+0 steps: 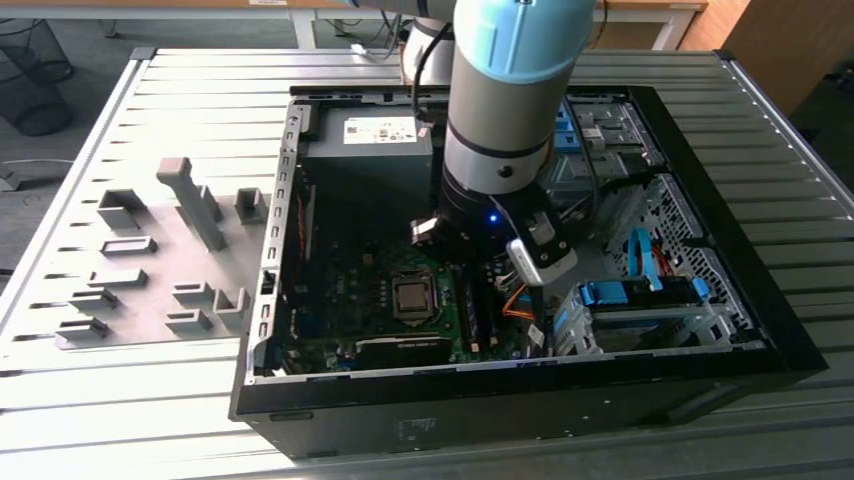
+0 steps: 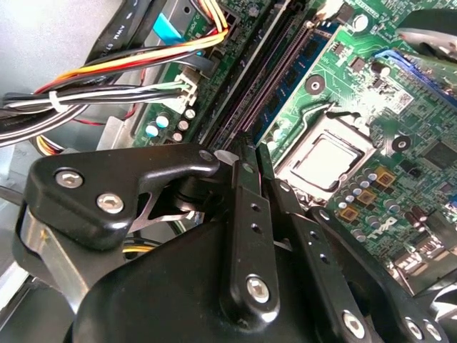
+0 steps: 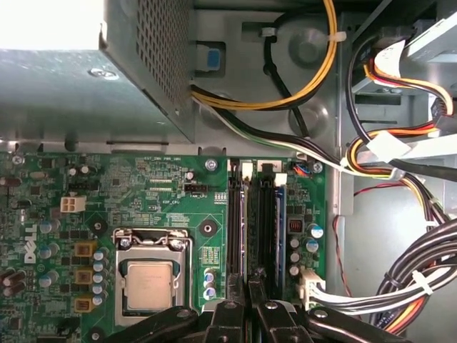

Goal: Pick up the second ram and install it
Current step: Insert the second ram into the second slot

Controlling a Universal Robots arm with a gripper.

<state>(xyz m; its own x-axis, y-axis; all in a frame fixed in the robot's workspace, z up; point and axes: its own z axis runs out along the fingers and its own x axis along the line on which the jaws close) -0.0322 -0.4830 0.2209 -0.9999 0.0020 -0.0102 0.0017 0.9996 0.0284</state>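
My gripper (image 1: 530, 305) is low inside the open computer case (image 1: 694, 370), over the memory slots on the side of the processor socket (image 1: 411, 297) toward the exterior view's right. In both wrist views its black fingers (image 2: 246, 214) stand close together on a thin dark strip seen edge-on, the second ram (image 3: 248, 221) (image 2: 268, 86). The strip runs along a slot on the green motherboard (image 3: 164, 193). How deep it sits in the slot is hidden. Beside it, another memory stick (image 3: 280, 214) with blue-marked chips stands in its slot.
Bundles of coloured cables (image 3: 400, 164) (image 2: 107, 78) lie close beside the slots. The grey power supply (image 1: 367, 150) (image 3: 71, 86) sits at the case's far end. Blue drive brackets (image 1: 641, 295) fill the exterior view's right side. Grey holder blocks (image 1: 187, 210) stand on the slatted table outside.
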